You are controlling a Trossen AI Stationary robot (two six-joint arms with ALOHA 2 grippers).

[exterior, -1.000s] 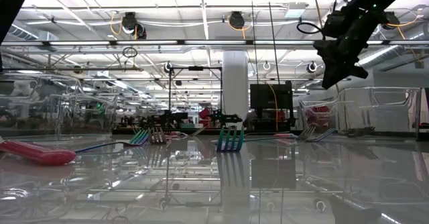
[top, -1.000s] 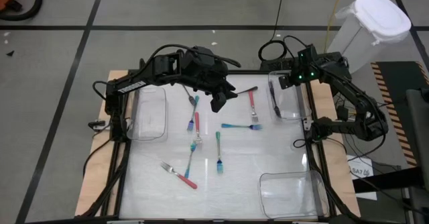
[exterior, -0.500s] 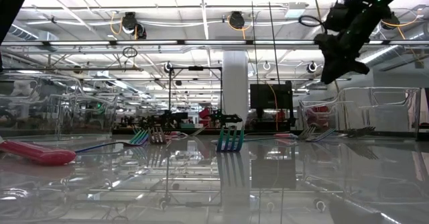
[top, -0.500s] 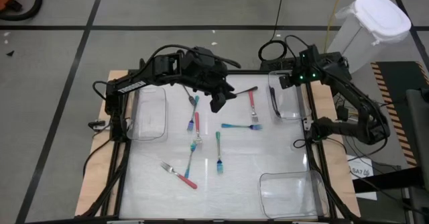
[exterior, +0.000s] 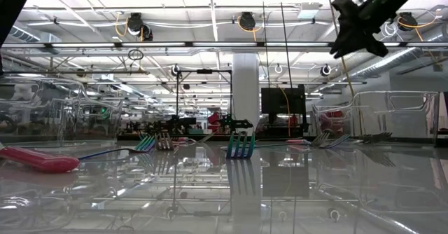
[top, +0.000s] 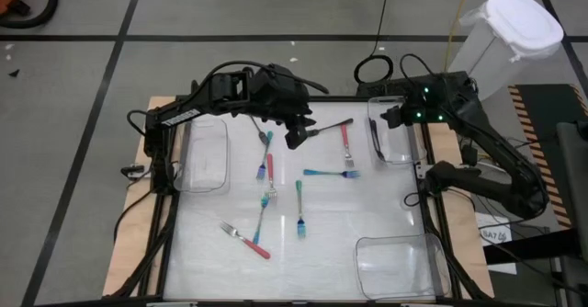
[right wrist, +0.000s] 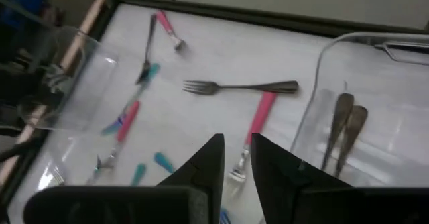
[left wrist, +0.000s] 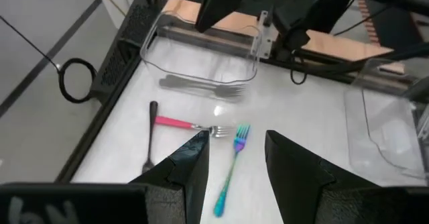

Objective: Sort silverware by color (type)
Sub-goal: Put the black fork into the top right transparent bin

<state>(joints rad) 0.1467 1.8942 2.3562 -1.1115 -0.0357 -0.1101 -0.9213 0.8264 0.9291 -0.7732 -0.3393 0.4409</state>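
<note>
Several forks with pink or teal handles lie flat on the white table, among them a pink one [top: 346, 146] and a teal one [top: 329, 172]. Beside them lies a black fork [top: 331, 126]. Two dark forks [right wrist: 345, 127] rest in the clear far right bin [top: 397, 134]. My left gripper [top: 294, 139] hangs open high above the table's far middle, with the teal fork [left wrist: 231, 167] and pink fork [left wrist: 177, 122] below it. My right gripper [right wrist: 236, 150] hovers at the bin's edge [top: 390, 116], narrowly open and holding nothing.
A clear bin [top: 204, 155] stands at the table's left edge and another [top: 400, 261] at the near right corner. More forks [top: 265, 201] lie left of centre, and a pink one [top: 248, 240] lies toward the near edge. A white lidded container [top: 510, 31] stands beyond the far right corner.
My right gripper has risen from just over the far right bin to well above it, most of the way in the last half second. My left gripper has tipped a little in place.
</note>
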